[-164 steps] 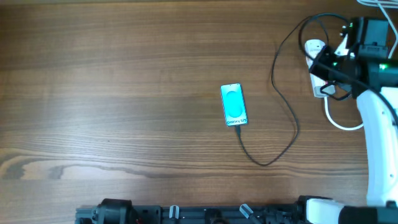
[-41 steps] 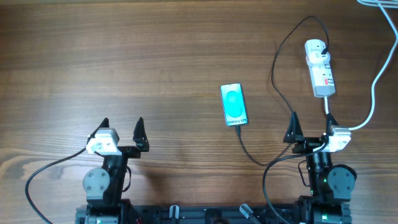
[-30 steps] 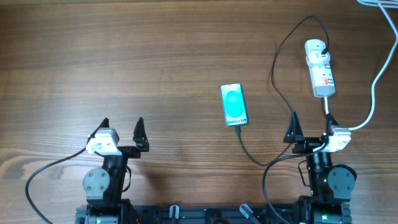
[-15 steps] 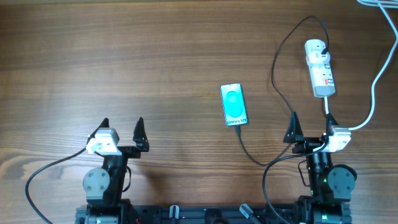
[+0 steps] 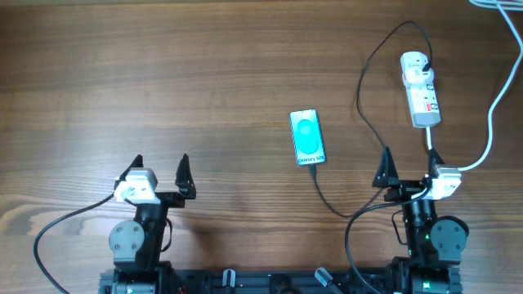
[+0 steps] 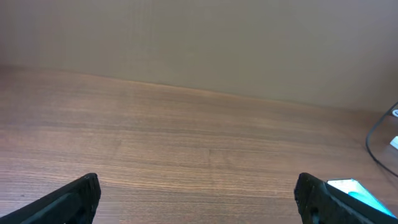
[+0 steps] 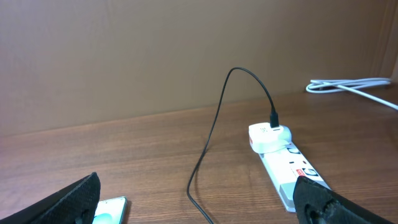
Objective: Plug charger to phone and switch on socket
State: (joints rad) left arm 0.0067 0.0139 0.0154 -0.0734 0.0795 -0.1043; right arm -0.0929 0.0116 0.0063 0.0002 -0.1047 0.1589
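The phone lies flat near the middle of the wooden surface, its turquoise screen lit and its white text strip at the short edge nearest the robot. The black charger cable meets that same short edge. From there it loops toward the robot, swings right and runs up the surface in a wide arc. It ends at a white adapter seated in the far end of the socket strip. The strip sits well to the right of the phone, lengthwise and pointing away from the robot. Its thick white cord leaves the near end and curves off to the far right corner. The pictures do not show how its switch is set. The left end effector rests at the near left of the surface, fingers spread and nothing between them. The right end effector sits at the near right, just short of the strip, likewise released and empty, with the charger cable passing close to its left finger.
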